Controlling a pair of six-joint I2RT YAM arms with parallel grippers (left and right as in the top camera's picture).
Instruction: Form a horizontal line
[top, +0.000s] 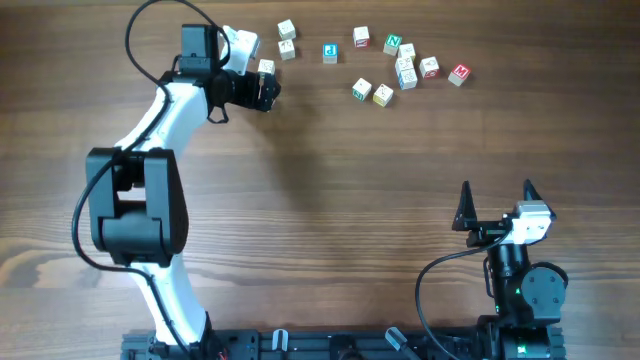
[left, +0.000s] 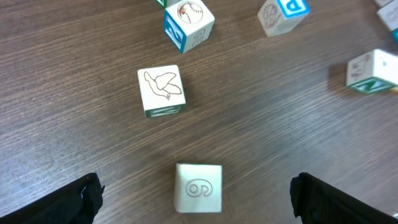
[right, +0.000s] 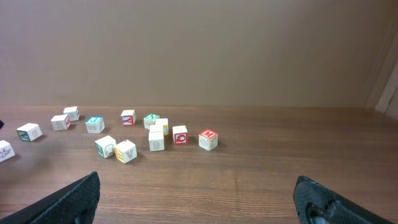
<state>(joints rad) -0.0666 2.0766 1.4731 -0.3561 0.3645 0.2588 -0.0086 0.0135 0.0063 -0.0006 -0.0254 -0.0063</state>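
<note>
Small cream wooden letter cubes lie scattered along the table's far edge. A short row of touching cubes shows. My left gripper (top: 268, 88) is open at the far left, and a cream cube with a curl mark (left: 198, 188) sits on the table between its fingers (left: 199, 204), untouched; it also shows in the overhead view (top: 266, 68). A bird-marked cube (left: 161, 91) lies just beyond it, apart. My right gripper (top: 497, 202) is open and empty near the front right, far from the cubes (right: 199, 199).
Several loose cubes lie to the right: a blue-lettered one (top: 330, 53), a tight cluster (top: 406, 66), a red-lettered one (top: 459, 74) and a pair (top: 372, 92). A wall stands behind the table (right: 199, 50).
</note>
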